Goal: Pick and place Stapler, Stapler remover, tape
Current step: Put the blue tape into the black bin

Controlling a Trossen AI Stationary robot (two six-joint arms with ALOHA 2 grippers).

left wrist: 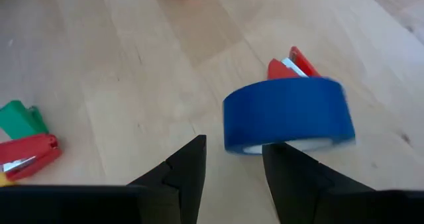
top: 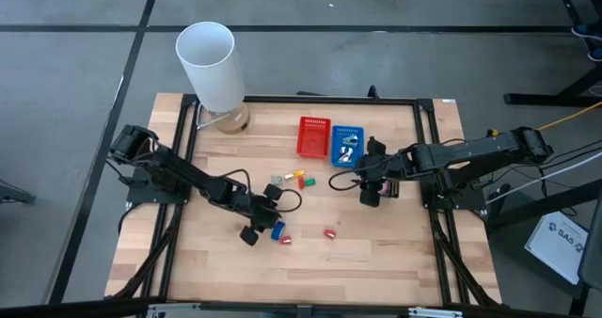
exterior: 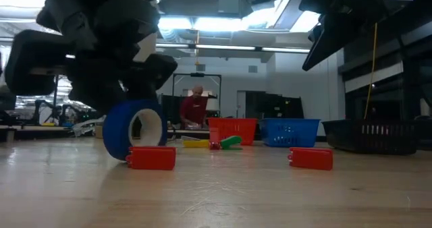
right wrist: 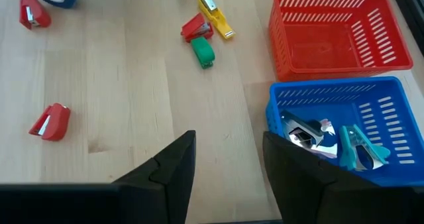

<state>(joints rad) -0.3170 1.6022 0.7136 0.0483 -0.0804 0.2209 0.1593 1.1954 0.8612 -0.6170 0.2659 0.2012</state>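
Observation:
A blue tape roll (top: pixel 277 230) (left wrist: pixel 288 114) stands on its edge (exterior: pixel 135 130) on the table, with a small red stapler (exterior: pixel 152 157) (left wrist: pixel 295 63) right beside it. My left gripper (top: pixel 261 224) (left wrist: pixel 232 164) is open and hangs low over the roll. The roll lies just ahead of one finger, not between the two. A second red stapler (top: pixel 330 232) (right wrist: pixel 50 122) lies alone toward the table's right. My right gripper (top: pixel 370 198) (right wrist: pixel 228 161) is open above bare wood, next to the blue basket (right wrist: pixel 391 95). My left gripper stands open right over the blue tape roll's rim (left wrist: pixel 278 141), coming from above and the table's left. One finger (left wrist: pixel 291 171) sits close against the roll, but I cannot tell whether it touches. The roll rests on its edge on the table.
A red basket (top: pixel 314 136) and the blue basket (top: pixel 347 146), which holds small tools (right wrist: pixel 331 141), sit at the far middle. A cluster of small red, green and yellow pieces (top: pixel 292 179) (right wrist: pixel 202 32) lies between the arms. A tall white cylinder (top: pixel 212 64) stands at the far left corner.

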